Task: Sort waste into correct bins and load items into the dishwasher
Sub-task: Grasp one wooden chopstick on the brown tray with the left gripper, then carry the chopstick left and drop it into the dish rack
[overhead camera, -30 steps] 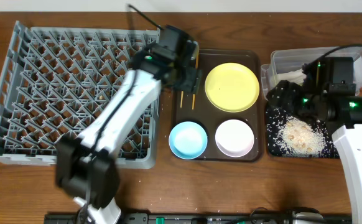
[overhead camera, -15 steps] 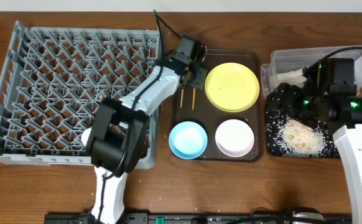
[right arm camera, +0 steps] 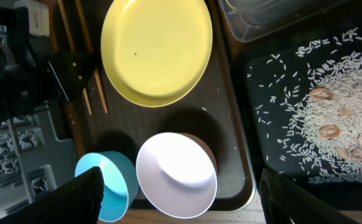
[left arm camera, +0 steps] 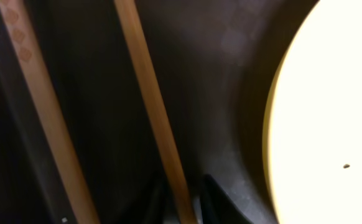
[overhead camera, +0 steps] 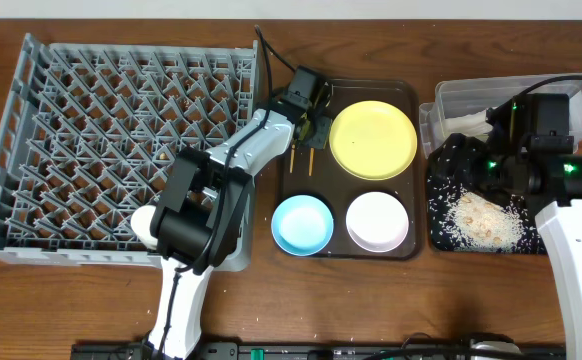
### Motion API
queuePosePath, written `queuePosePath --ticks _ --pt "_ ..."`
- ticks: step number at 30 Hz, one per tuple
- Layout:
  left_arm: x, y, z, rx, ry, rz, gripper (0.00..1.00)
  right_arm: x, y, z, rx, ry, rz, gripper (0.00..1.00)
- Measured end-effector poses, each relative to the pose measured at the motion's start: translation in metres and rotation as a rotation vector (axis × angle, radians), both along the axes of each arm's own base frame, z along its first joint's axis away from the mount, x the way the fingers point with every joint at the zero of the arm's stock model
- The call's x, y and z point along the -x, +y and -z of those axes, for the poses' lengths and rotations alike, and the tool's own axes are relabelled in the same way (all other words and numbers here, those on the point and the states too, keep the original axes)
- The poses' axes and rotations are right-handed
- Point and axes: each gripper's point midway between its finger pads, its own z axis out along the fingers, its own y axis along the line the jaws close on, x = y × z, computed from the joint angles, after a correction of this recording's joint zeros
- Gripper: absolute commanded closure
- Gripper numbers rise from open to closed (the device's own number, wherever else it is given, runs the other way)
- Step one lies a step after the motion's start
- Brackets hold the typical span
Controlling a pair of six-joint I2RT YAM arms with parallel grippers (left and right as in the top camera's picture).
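Two wooden chopsticks [overhead camera: 311, 158] lie along the left side of the dark brown tray [overhead camera: 336, 195], next to the yellow plate [overhead camera: 373, 140]. My left gripper [overhead camera: 308, 122] is low over them. In the left wrist view one chopstick [left arm camera: 153, 112] runs between the dark fingertips [left arm camera: 221, 202], which are closing on it from both sides; the other chopstick [left arm camera: 44, 118] lies free to its left. The blue bowl [overhead camera: 302, 223] and white bowl [overhead camera: 377, 220] stand at the tray's front. My right gripper [right arm camera: 196, 208] hangs open and empty, high over the black tray [overhead camera: 439, 225] of rice crumbs [overhead camera: 483, 215].
The grey dish rack [overhead camera: 121, 150] fills the left of the table, right beside the brown tray. The clear tub [overhead camera: 501, 98] at the back right holds something white and crumpled [overhead camera: 468, 122]. The left arm stretches over the rack's right edge.
My left gripper has come down toward the chopsticks and its jaws have narrowed around one of them. The right arm has stayed put.
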Motion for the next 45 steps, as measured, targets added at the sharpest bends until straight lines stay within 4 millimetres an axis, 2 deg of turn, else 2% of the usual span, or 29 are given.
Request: queuePosePath --ticks 8,13,15,20,22,24,26,27,29,33,36,42,45 --pt "0.005 -0.003 0.001 -0.006 0.014 0.008 0.92 0.002 0.000 0.001 0.000 0.008 0.000 0.22" --pt "0.008 -0.001 -0.010 -0.006 0.015 0.008 0.92 0.002 0.000 0.001 0.000 0.008 0.000 0.22" --pt "0.009 -0.001 -0.026 0.001 0.001 0.008 0.92 0.002 0.000 0.001 0.000 0.008 0.000 0.22" --pt "0.017 0.005 -0.104 0.045 -0.089 0.001 0.92 0.002 0.000 0.001 0.000 0.009 0.000 0.22" --pt "0.027 0.016 -0.130 0.030 -0.101 -0.027 0.92 0.002 0.000 0.001 0.000 0.009 0.000 0.22" --pt "0.038 0.041 -0.143 -0.029 -0.081 -0.104 0.92 0.002 0.000 0.001 0.000 0.010 0.000 0.22" --pt "0.045 0.069 -0.144 -0.093 -0.049 -0.191 0.92 0.002 0.000 0.001 0.000 0.010 0.000 0.22" --pt "0.047 0.091 -0.142 -0.135 -0.028 -0.257 0.92 0.002 0.000 0.001 0.000 0.010 0.000 0.22" --pt "0.043 0.122 -0.136 -0.176 -0.002 -0.355 0.92 0.002 0.000 0.001 0.000 0.010 0.000 0.21" --pt "0.040 0.171 -0.123 -0.220 0.031 -0.478 0.92 0.002 0.000 0.001 0.000 0.010 0.000 0.21" --pt "0.043 0.180 -0.113 -0.232 0.061 -0.457 0.92 0.002 0.000 0.001 0.000 0.010 0.000 0.21" --pt "0.056 0.170 -0.098 -0.232 0.115 -0.342 0.91 0.002 0.000 0.001 0.000 0.010 0.000 0.21" --pt "0.061 0.169 -0.094 -0.240 0.134 -0.314 0.78 0.002 0.000 0.001 0.000 0.010 0.000 0.21"
